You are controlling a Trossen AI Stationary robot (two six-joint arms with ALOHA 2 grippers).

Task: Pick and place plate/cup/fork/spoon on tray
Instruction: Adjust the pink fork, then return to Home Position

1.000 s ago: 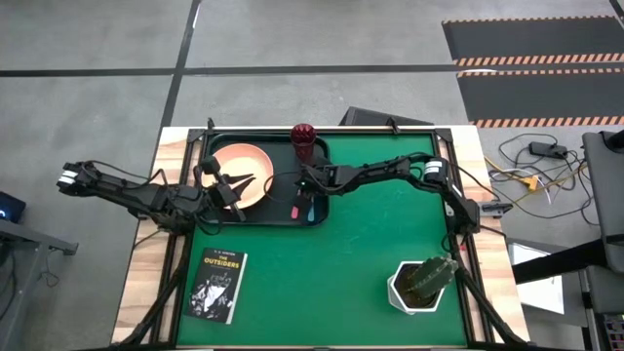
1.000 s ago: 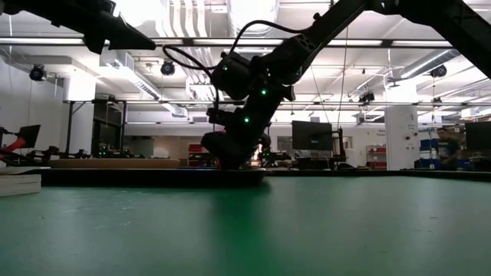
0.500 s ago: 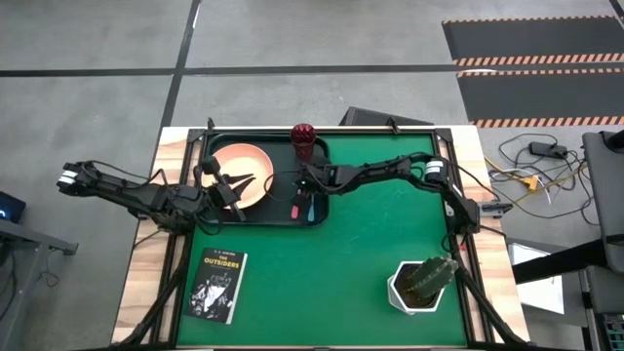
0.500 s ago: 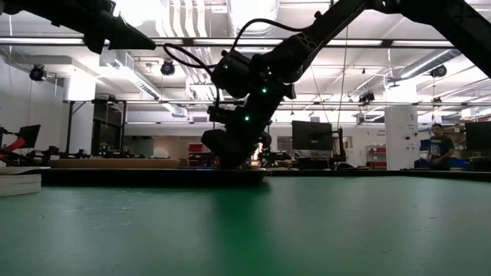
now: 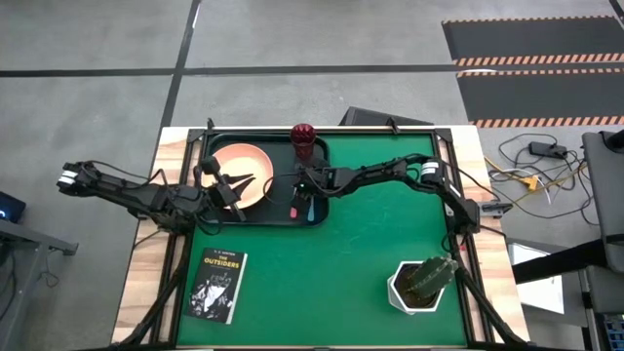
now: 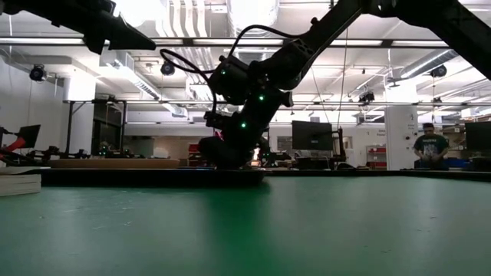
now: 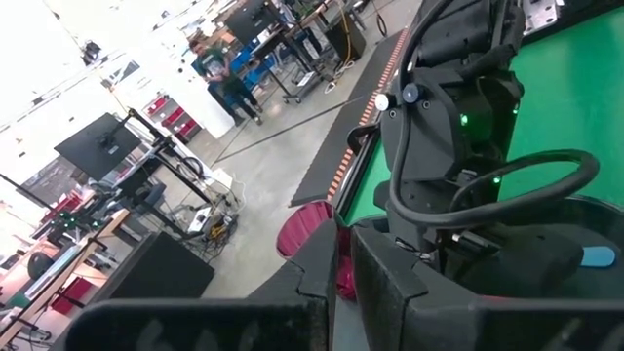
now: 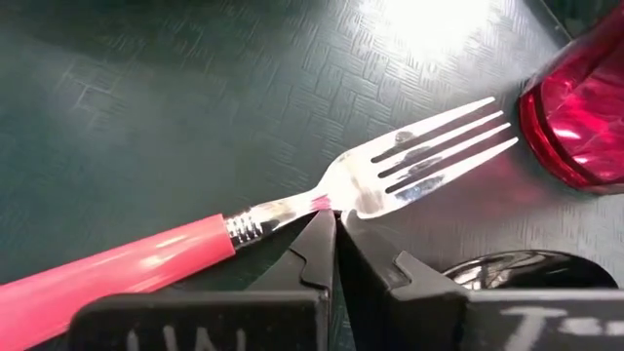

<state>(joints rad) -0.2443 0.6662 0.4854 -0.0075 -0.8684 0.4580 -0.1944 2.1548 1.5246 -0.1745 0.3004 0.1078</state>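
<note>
The dark tray (image 5: 273, 213) lies at the table's far left. On it are the peach plate (image 5: 244, 161), the maroon cup (image 5: 303, 142), the pink-handled fork (image 5: 293, 206) and the teal-handled spoon (image 5: 310, 207). My right gripper (image 5: 300, 185) is shut and low over the tray, just near of the cup. In its wrist view its tips (image 8: 334, 222) stand at the fork (image 8: 292, 210), beside the cup (image 8: 580, 117). My left gripper (image 5: 246, 181) is shut over the plate's right part. Its wrist view (image 7: 341, 263) looks toward the cup (image 7: 304, 232). My right gripper's shut fingertips stand at the fork's neck (image 8: 310, 203), between the handle and the tines, coming from above. I cannot tell whether they touch it. The fork lies flat on the tray floor (image 8: 146, 117).
A book (image 5: 217, 285) lies on the green mat (image 5: 370, 253) at the near left. A white pot with a cactus (image 5: 421, 283) stands at the near right. Cables lie beyond the table's right edge. A person stands far off in the room (image 6: 430, 146).
My right gripper has shifted slightly toward the table's left over the tray, staying shut and low. The fork, spoon, cup and plate have not moved.
</note>
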